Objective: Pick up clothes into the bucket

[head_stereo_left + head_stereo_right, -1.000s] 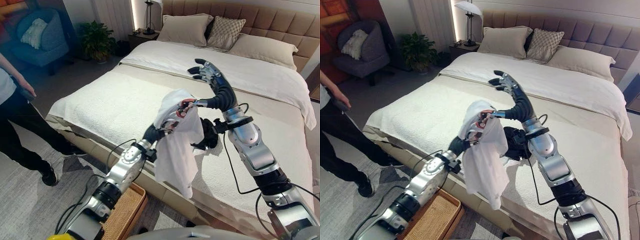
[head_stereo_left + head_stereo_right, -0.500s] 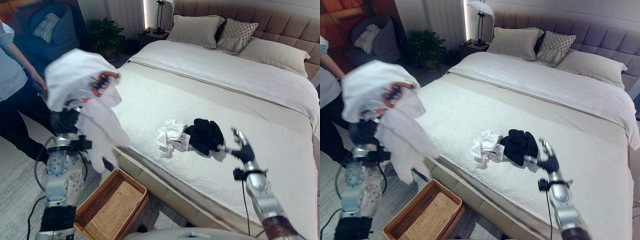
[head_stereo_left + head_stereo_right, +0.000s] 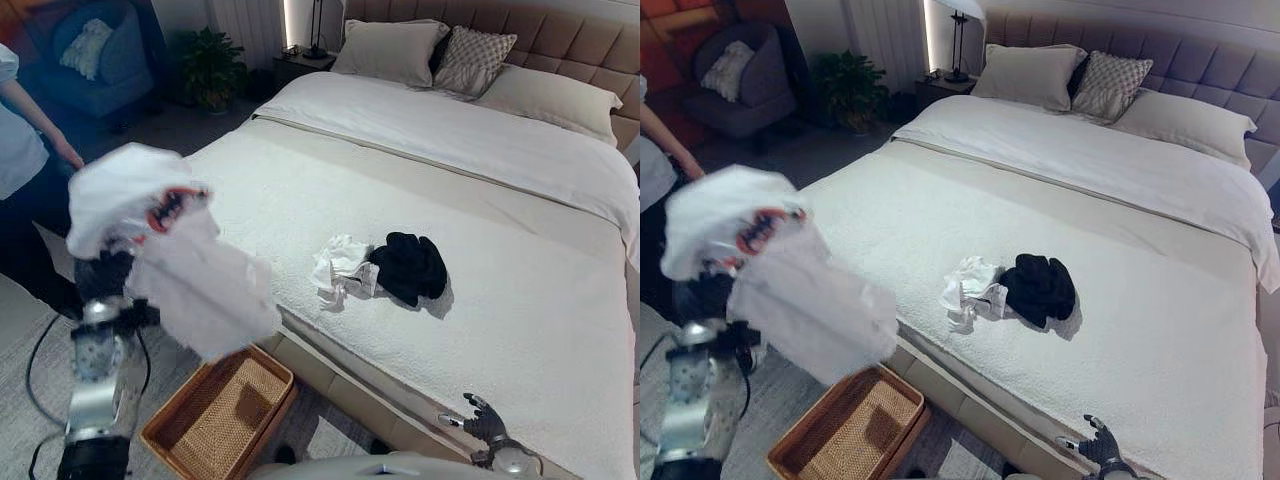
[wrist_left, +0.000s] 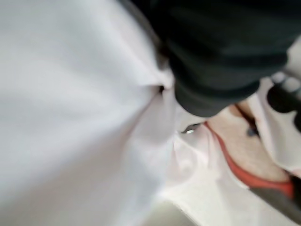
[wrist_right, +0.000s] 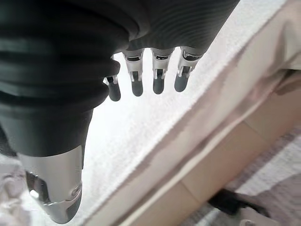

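**White shirt hanging over the basket**

Here, at the far left, a person (image 3: 22, 150) is standing beside the bed. Next to them the left hand (image 3: 105, 272) is holding up a white shirt (image 3: 175, 260) with a red print; the cloth is draping over the hand, so I cannot tell how the fingers are set. The shirt is hanging above a woven basket (image 3: 222, 412) sitting on the floor against the bed (image 3: 300, 190). Further right, a crumpled white garment (image 3: 340, 268) and a black garment (image 3: 410, 266) are lying touching each other on the bedspread. At the lower right, the right hand (image 5: 141, 75) is hanging by the mattress edge, its fingers relaxed and gripping nothing.
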